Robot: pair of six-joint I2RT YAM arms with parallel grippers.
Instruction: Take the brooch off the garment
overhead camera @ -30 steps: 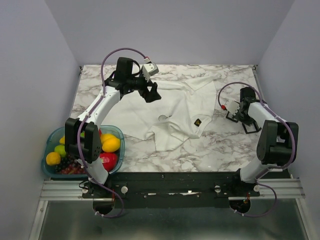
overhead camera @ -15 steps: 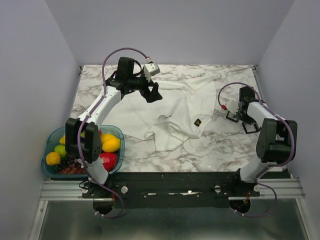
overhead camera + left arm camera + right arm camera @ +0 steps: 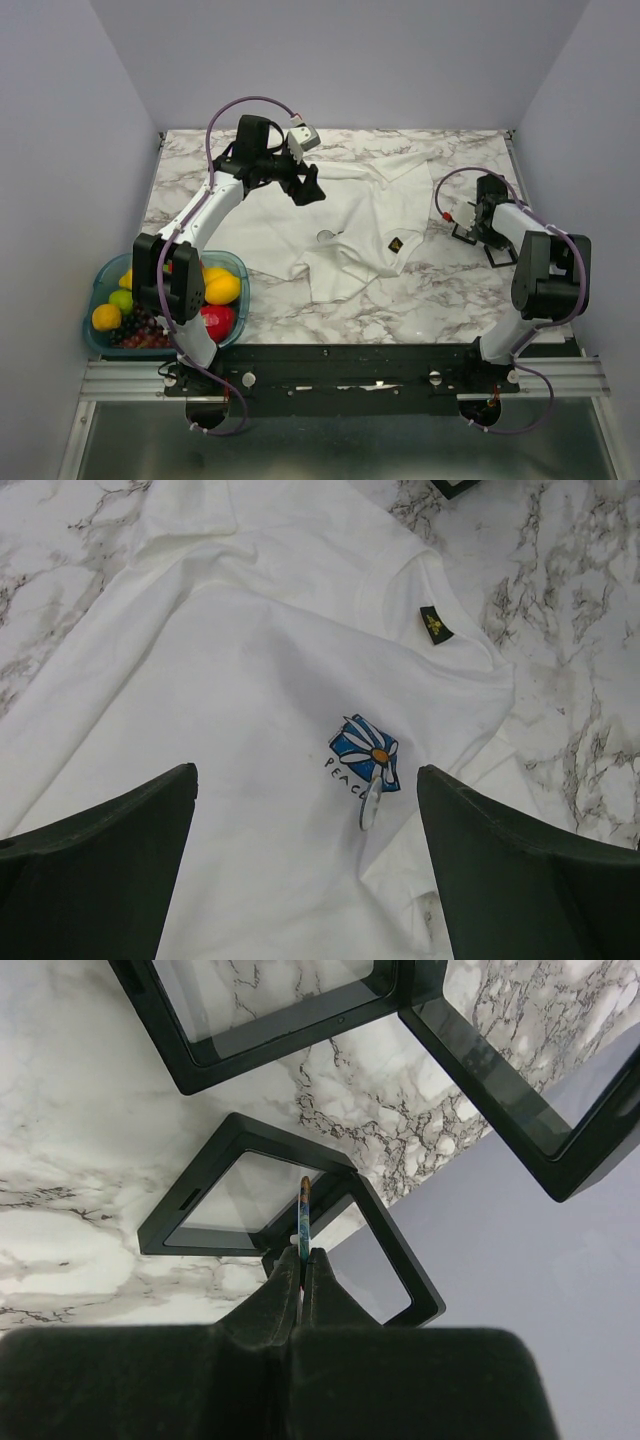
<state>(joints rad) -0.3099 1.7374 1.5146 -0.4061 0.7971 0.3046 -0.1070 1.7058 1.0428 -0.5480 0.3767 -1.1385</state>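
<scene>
Only the right gripper (image 3: 303, 1260) has shifted, clamping a thin coloured sliver (image 3: 304, 1210), the brooch, over black square frames (image 3: 188, 1195). The left gripper (image 3: 305, 772) gapes above the white cloth garment (image 3: 250, 660), and the blue-white flower print (image 3: 365, 758) is still on it.

"PEACE" beside flower print on garment (image 3: 240, 670) (dark lettering).

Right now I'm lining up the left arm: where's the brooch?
Right wrist view: the brooch is held in the closed right gripper, over the black frames.
</scene>
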